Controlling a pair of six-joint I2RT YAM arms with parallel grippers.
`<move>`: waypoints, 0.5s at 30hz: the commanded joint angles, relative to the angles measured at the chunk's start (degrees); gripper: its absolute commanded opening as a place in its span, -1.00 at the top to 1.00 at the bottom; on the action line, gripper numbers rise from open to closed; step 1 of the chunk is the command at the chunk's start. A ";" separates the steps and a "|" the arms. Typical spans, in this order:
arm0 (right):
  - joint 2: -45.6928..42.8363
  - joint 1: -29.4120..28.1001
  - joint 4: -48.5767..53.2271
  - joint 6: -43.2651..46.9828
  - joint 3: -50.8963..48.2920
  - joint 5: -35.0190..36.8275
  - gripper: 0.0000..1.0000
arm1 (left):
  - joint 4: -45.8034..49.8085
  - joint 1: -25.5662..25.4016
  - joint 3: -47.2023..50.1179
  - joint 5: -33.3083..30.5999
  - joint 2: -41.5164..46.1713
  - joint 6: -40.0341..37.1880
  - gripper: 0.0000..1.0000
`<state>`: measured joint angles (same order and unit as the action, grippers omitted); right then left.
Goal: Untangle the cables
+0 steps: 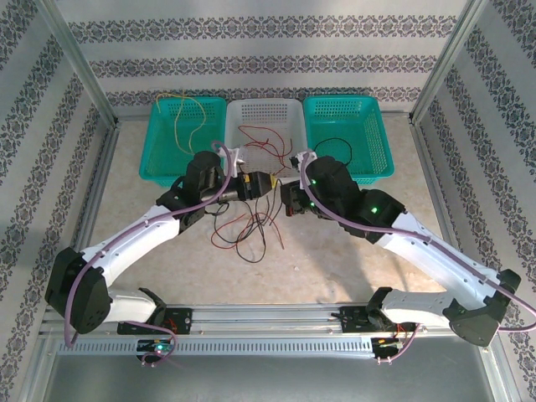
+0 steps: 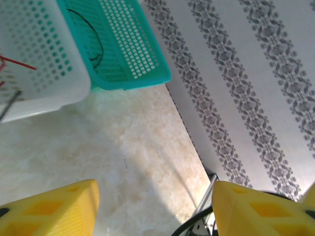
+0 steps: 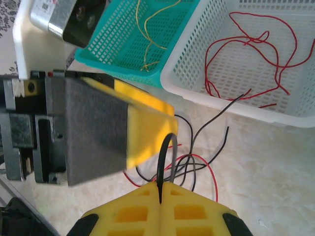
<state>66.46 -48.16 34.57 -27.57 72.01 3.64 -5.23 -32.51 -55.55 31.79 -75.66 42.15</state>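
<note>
The right end effector (image 3: 161,191) has its yellow fingers pressed together on a black cable (image 3: 160,172). This cable arches up from the pinch and runs back down to the tangle of red and black cables (image 1: 249,228) on the table (image 1: 335,260), in front of the baskets. The left end effector (image 2: 155,204) stands wide open and holds nothing, just beside the right one. Red cables (image 3: 246,54) lie in the white basket (image 1: 264,102), a yellow cable (image 1: 177,117) in the left teal basket (image 1: 151,159), and a second black cable (image 1: 335,146) in the right teal basket (image 1: 368,177).
</note>
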 commanded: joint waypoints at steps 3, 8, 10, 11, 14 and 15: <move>-0.91 0.79 0.60 1.68 3.08 1.04 1.00 | -2.91 -1.41 -1.33 2.49 0.26 -3.77 -0.24; -0.98 1.14 1.46 2.17 3.93 1.15 1.00 | -3.21 -1.41 -0.92 2.59 0.92 -4.35 -0.23; -1.37 1.14 1.25 2.03 4.02 1.02 1.00 | -3.06 -1.41 -0.94 2.49 0.90 -4.52 -0.12; -1.59 1.11 1.12 1.99 4.02 0.99 1.00 | -2.81 -1.41 -1.05 2.49 0.84 -4.56 -0.05; -2.02 1.21 1.04 1.80 4.24 0.77 1.00 | -3.19 -1.41 -1.22 3.25 0.53 -4.15 0.20; -2.12 1.22 1.03 1.76 4.30 0.69 1.00 | -3.55 -1.48 -1.20 3.51 0.32 -3.88 0.24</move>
<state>65.91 -47.35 35.42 -26.55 74.28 3.66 -5.69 -33.39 -55.55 33.36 -75.66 38.92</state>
